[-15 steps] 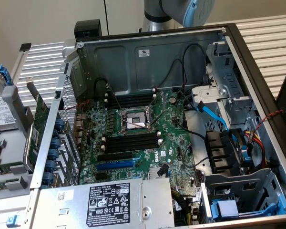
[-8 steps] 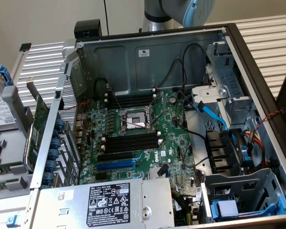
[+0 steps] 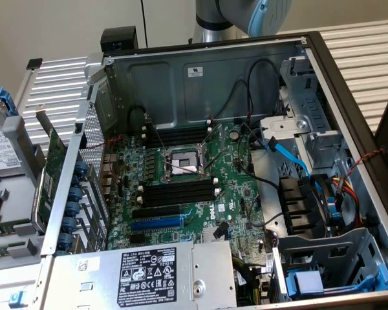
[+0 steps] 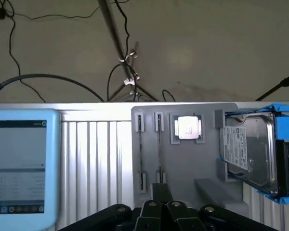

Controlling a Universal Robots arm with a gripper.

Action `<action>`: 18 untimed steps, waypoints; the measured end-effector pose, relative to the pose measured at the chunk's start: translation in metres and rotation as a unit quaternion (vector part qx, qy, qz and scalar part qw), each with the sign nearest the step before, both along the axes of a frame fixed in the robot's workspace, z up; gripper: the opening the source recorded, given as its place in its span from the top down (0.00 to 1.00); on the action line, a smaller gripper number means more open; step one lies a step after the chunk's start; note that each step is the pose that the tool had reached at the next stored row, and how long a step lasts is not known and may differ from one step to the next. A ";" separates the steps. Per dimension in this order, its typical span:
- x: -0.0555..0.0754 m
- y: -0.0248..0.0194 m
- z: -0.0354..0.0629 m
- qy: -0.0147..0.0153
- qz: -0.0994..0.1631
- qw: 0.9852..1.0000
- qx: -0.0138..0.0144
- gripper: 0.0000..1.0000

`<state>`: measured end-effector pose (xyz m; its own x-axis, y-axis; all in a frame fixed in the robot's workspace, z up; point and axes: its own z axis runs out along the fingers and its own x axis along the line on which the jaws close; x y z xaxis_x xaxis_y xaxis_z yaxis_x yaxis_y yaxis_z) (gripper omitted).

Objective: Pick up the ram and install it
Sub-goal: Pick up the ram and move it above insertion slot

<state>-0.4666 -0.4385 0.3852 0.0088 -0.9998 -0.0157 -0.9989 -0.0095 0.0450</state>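
Soft, even light fills the open computer case in the exterior view. Its grey rear wall is plainly lit, and the motherboard is clearly lit too. The ribbed white bench at the exterior view's right is bright, close to washed out, and a pale sheen lies on the power supply cover. In the wrist view the floor is dim and flatly lit, with one faint brighter patch. The processor on the grey tray glares white, its markings lost. The gripper is a dark shape with small highlights. The screen glows pale.
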 end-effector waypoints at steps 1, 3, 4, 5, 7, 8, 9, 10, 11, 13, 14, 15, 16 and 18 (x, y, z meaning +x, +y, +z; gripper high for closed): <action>0.000 0.0000 0.0001 -0.001 0.007 1.000 0.000 0.89; 0.000 0.0000 0.0001 -0.004 0.018 1.000 0.000 0.89; 0.000 0.0000 0.0000 -0.005 0.022 1.000 0.000 0.89; 0.000 0.0000 0.0000 -0.006 0.024 1.000 0.000 0.89; 0.000 0.0000 0.0000 -0.009 0.026 1.000 0.000 0.89; 0.000 0.0000 0.0000 -0.011 0.026 1.000 0.000 0.89; 0.000 0.0000 0.0000 -0.011 0.026 1.000 0.000 0.89; 0.000 0.0000 0.0000 -0.013 0.026 1.000 0.000 0.89; 0.000 0.0000 -0.0001 -0.014 0.026 1.000 0.000 0.89; 0.001 0.0000 -0.0003 -0.015 0.026 1.000 0.001 0.89; 0.001 0.0000 -0.0004 -0.015 0.026 1.000 0.001 0.89; 0.000 0.0000 -0.0006 -0.016 0.026 1.000 0.001 0.89; 0.000 0.0000 -0.0007 -0.016 0.026 1.000 0.001 0.89; 0.000 -0.0001 -0.0010 -0.016 0.026 1.000 0.001 0.89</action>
